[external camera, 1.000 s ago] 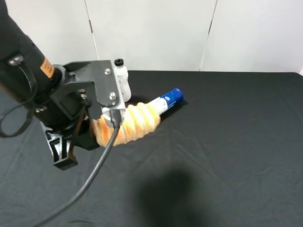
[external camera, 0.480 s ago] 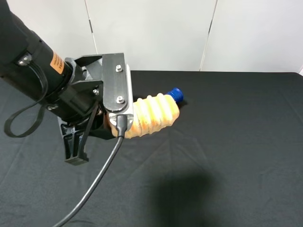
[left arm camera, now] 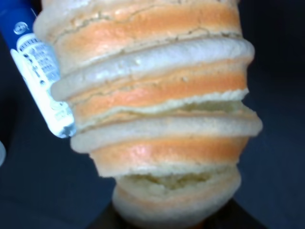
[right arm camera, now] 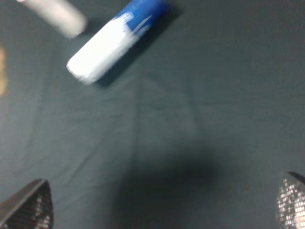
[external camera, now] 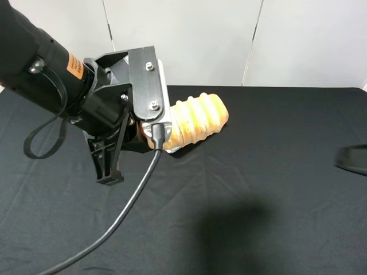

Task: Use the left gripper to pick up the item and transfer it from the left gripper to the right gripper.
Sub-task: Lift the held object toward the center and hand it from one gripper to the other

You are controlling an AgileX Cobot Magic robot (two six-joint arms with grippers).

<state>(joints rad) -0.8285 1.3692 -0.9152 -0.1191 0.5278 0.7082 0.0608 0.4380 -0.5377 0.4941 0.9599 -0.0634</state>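
One end of the loaf (external camera: 200,117) sits clamped in the left hand (external camera: 161,130), seen from the high camera: shut tight on the bread, broad screwed plate on top, black cable (external camera: 132,200) dangling toward the front. Holds it up off the black desk (external camera: 275,189), left of the middle. Points the free end right and toward the back wall, long axis slanting that way. Open cloth across the whole right half and the front. Only a dark blurred shape (external camera: 352,159) at the right edge, too smeared to name.

From the left wrist: almost nothing but the ridged loaf (left arm camera: 162,119), long axis running straight out from the camera. Beside it, lower down on the desk, the white-and-blue bottle (left arm camera: 43,81), partly hidden by the loaf's edge.

From the right wrist: the right hand (right arm camera: 159,210) spread wide, fingertips (right arm camera: 28,207) at opposite corners, nothing between them, hovering over bare cloth. Ahead, blurred, the white-and-blue bottle on its side and a white bottle (right arm camera: 57,14) just past it.
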